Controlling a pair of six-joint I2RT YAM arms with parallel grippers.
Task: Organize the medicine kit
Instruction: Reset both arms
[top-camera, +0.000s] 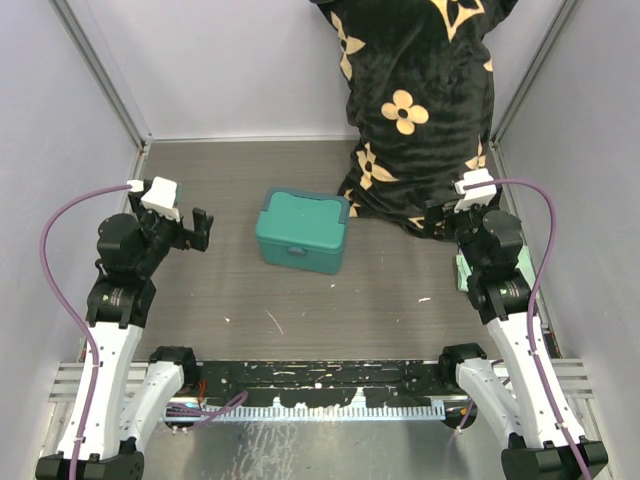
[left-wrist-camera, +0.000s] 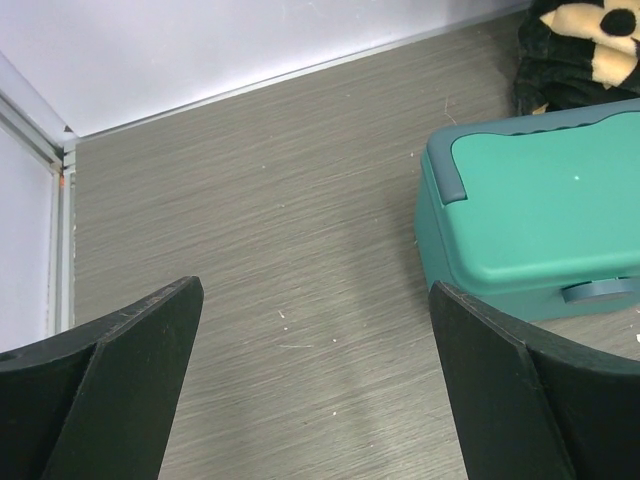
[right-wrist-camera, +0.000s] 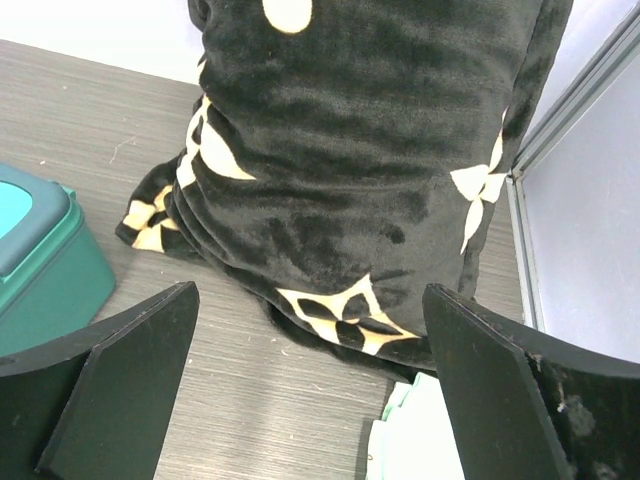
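Starting at the near edge, both arms are bolted at either side of the grey wood-grain counter (top-camera: 300, 320), and neither one has anything in it. The left pincer (left-wrist-camera: 312, 300) is spread wide apart and empty, hovering over bare counter on the left. The teal-green rectangular plastic medicine kit (top-camera: 302, 230) is just off to its right, not touching. The right pincer (right-wrist-camera: 310, 300) is also wide apart and empty over on the right side, with a pale green cloth (right-wrist-camera: 420, 445) lying just below it by the right wall. The medicine kit sits about mid-counter between the two arms, lid (left-wrist-camera: 545, 170) down and its small front latch (top-camera: 295, 252) facing the near side. My guess on handling: it's a stiff hard-shell box, smooth and probably a bit slippery, and likely light unless it's packed. It also looks too wide to pinch across the body. I'd go for the latch or the lid's front lip, with the other pincer steadying a side wall so it doesn't skate. Farthest back on the right is a soft black plush blanket with cream flower shapes (top-camera: 410, 110). Its edge is right by the kit's far right corner, but I can't tell if they touch.
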